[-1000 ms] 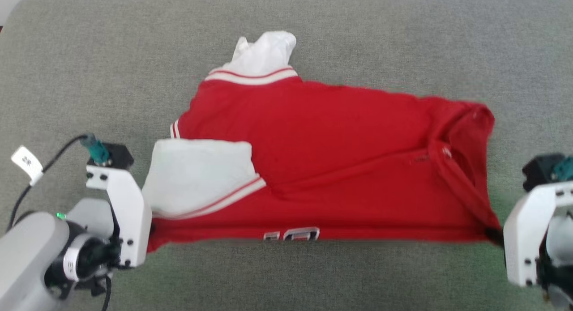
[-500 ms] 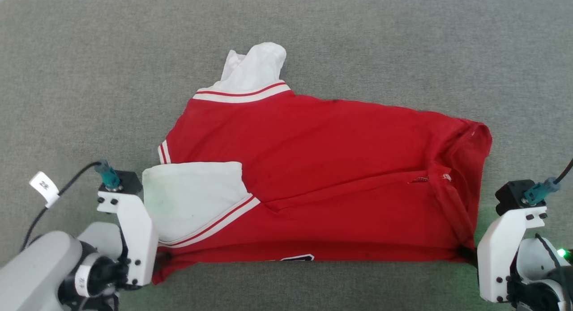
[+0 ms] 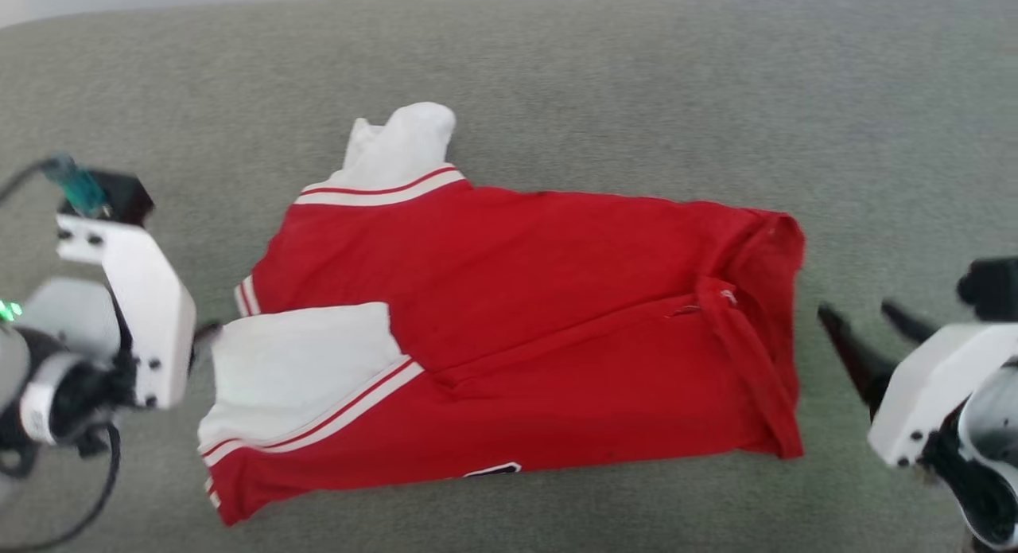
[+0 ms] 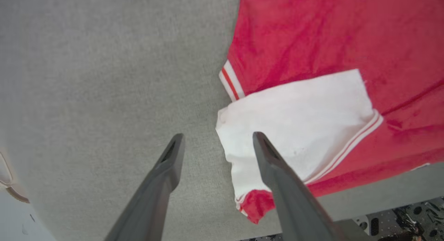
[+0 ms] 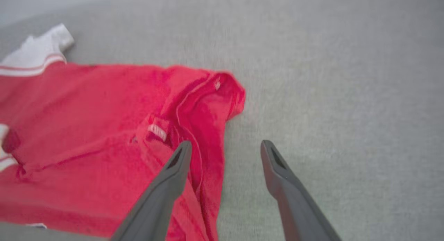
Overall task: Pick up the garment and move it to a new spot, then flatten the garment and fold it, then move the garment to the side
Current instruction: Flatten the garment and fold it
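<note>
- The garment (image 3: pixel 517 322), pinched at both near corners a second ago, now lies released in the middle of the surface.
- It is red and folded over, with one white sleeve on top and another poking out behind.
- The left gripper (image 4: pixel 218 137) and right gripper (image 5: pixel 225 144) flank it, fingers spread, empty.
- Beneath is a grey fabric surface (image 3: pixel 636 75).

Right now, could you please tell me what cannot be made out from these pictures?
- Head view: the garment's print is folded underneath; a sliver shows at the near edge, unreadable.
- Head view: the left end effector's fingers are mostly hidden behind its white mount.
- Right wrist view: the sewn label is too blurred to read.
- Head view: the far sleeve is crumpled, so its opening cannot be told.
</note>
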Controlling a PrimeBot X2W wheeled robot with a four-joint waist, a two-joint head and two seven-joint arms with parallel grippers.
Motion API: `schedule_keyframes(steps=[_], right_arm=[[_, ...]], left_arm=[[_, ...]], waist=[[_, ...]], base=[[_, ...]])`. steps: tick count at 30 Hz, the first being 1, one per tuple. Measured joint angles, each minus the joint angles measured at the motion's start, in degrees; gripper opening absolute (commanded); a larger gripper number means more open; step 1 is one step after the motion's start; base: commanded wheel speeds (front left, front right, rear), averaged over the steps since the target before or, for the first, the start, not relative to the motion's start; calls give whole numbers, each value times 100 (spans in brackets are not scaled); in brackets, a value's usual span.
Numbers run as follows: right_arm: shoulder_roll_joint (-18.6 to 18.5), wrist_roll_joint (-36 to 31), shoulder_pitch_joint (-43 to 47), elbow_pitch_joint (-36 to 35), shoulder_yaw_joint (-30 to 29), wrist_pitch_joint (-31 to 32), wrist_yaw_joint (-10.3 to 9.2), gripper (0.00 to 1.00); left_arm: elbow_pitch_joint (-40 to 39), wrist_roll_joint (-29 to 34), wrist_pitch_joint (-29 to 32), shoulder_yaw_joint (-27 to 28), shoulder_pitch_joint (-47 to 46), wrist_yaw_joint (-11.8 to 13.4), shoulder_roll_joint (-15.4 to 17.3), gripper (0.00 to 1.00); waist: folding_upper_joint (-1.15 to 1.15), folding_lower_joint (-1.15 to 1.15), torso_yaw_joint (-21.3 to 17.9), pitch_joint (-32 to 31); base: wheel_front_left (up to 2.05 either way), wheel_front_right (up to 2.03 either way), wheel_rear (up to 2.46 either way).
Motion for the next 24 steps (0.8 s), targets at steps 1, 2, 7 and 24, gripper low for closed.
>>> schedule_keyframes(steps=[1, 2, 7, 24], right_arm=[[52, -41, -69, -45, -4, -248, 0, 100], [108, -89, -144, -65, 3, -483, 0, 100], [298, -347, -441, -35, 234, -1993, 0, 100], [397, -205, -779, 827, 1061, -4001, 0, 100]], left_arm=[[12, 27, -3, 29, -100, -37, 14, 100], [47, 25, -9, 68, -215, -62, -15, 100], [593, 225, -203, 114, -964, -511, -313, 100], [3233, 560, -232, 31, -2552, -1252, -931, 100]], waist=[[0, 0, -60, -6], [0, 0, -125, -11], [0, 0, -574, 22], [0, 0, -1700, 714]], base=[[0, 0, 0], [0, 0, 0], [0, 0, 0], [0, 0, 0]])
